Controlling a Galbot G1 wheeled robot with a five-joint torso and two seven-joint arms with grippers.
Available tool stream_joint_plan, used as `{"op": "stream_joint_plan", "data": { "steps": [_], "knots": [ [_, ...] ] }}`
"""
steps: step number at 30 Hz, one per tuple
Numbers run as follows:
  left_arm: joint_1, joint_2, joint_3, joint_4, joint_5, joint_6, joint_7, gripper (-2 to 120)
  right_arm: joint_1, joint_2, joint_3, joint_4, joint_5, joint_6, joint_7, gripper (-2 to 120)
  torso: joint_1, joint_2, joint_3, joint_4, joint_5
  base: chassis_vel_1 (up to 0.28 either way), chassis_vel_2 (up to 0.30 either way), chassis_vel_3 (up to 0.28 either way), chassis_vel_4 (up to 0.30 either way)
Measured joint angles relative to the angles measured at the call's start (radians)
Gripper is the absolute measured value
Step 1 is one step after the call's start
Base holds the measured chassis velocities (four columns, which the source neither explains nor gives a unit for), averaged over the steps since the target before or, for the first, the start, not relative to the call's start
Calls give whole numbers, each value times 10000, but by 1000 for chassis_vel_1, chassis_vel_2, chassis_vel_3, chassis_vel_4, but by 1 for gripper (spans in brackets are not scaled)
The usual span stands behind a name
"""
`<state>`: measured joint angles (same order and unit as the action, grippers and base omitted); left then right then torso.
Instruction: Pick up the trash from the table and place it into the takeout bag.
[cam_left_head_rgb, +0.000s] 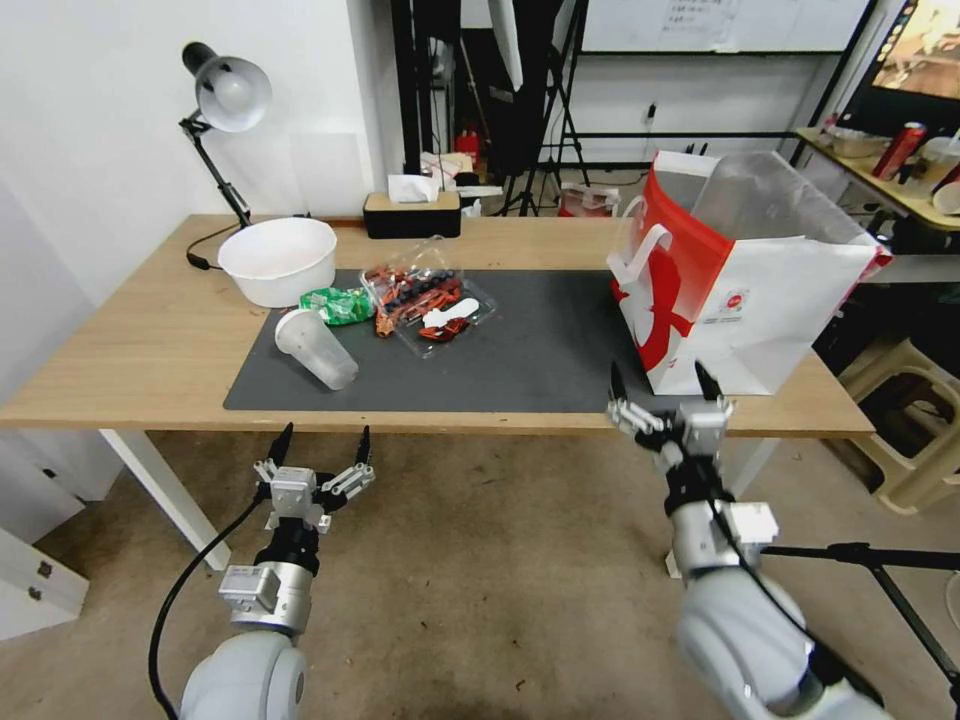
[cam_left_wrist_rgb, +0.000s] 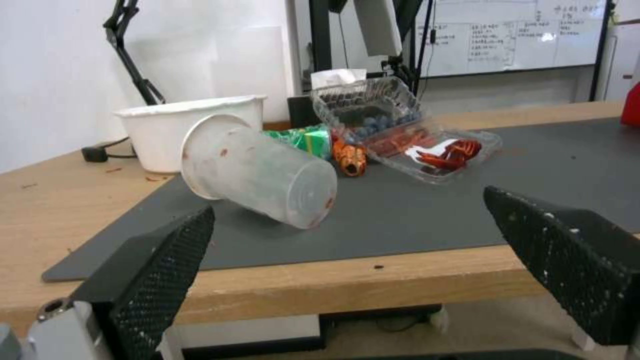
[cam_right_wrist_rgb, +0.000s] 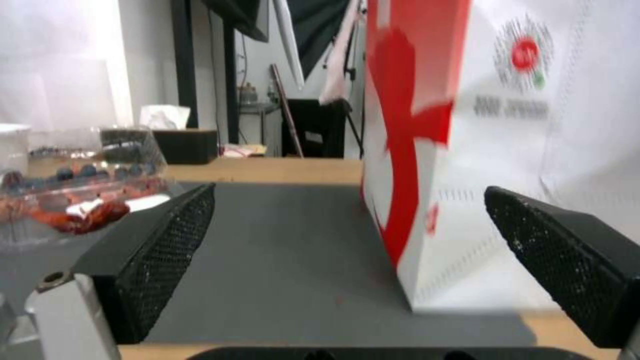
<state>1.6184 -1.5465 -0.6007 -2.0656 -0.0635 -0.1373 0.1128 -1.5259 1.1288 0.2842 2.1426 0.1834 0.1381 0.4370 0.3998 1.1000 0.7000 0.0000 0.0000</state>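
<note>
Head view, left end effector (cam_left_head_rgb: 323, 444): hanging below the near edge of the long light-wood surface (cam_left_head_rgb: 130, 340), black fingers spread wide, nothing between them, touching nothing.
Head view, right end effector (cam_left_head_rgb: 663, 382): up at the near edge, fingers splayed just as wide, empty, right in front of the large white paper takeout bag with the bold red pattern (cam_left_head_rgb: 740, 300).
Head view, bag: standing upright at the right end of the dark grey mat (cam_left_head_rgb: 540, 350), mouth open, silvery lining showing.
Head view, trash: translucent plastic cup (cam_left_head_rgb: 316, 348) lying on its side at the mat's left end; crumpled green snack wrapper (cam_left_head_rgb: 338, 304) just behind it; clear hinged plastic box with red and blue scraps (cam_left_head_rgb: 430, 297) beside the wrapper; white round bowl (cam_left_head_rgb: 278, 259) off the mat at the back left.
Head view, background: a grey desk lamp (cam_left_head_rgb: 226, 95) and a black tissue box (cam_left_head_rgb: 411, 213) along the far edge.
Left wrist view, end effector (cam_left_wrist_rgb: 347, 235): both mesh-faced pads far apart, released, framing the tipped cup (cam_left_wrist_rgb: 257, 172) but well short of it; cup's rim faces the bowl (cam_left_wrist_rgb: 167, 127).
Left wrist view, rest: wrapper (cam_left_wrist_rgb: 303, 140) and clear box (cam_left_wrist_rgb: 413, 135) behind the cup.
Right wrist view, end effector (cam_right_wrist_rgb: 347, 225): pads wide apart, gripping nothing, the bag's corner (cam_right_wrist_rgb: 467, 150) close ahead between them, not touched.
</note>
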Motion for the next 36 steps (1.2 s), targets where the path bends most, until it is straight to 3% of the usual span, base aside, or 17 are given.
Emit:
{"op": "stream_joint_plan", "data": {
  "steps": [8,23,31,34,36],
  "knots": [
    [10,24,14,3,-2,-17,-1,100,-559,241,-13,-441,-113,609,124,100,0,-1,0,0,0,0,0,0,0],
    [-196,239,109,-18,-235,90,-120,100,-433,324,-52,-636,-107,626,194,100,3,-1,1,1,0,0,0,0,0],
    [-662,777,522,-445,-1105,1253,-1009,100,-416,322,-97,-666,-159,601,233,100,3,-1,1,2,1,0,0,0,0],
    [-1244,1097,953,-775,-2059,2430,-1982,100,-420,338,-101,-658,-225,583,250,100,2,-1,1,-2,-1,0,0,0,0],
    [-1436,1167,1051,-833,-2374,2744,-2291,100,-426,353,-102,-648,-255,581,255,100,2,-1,1,-1,1,0,0,0,0]
  ]
}}
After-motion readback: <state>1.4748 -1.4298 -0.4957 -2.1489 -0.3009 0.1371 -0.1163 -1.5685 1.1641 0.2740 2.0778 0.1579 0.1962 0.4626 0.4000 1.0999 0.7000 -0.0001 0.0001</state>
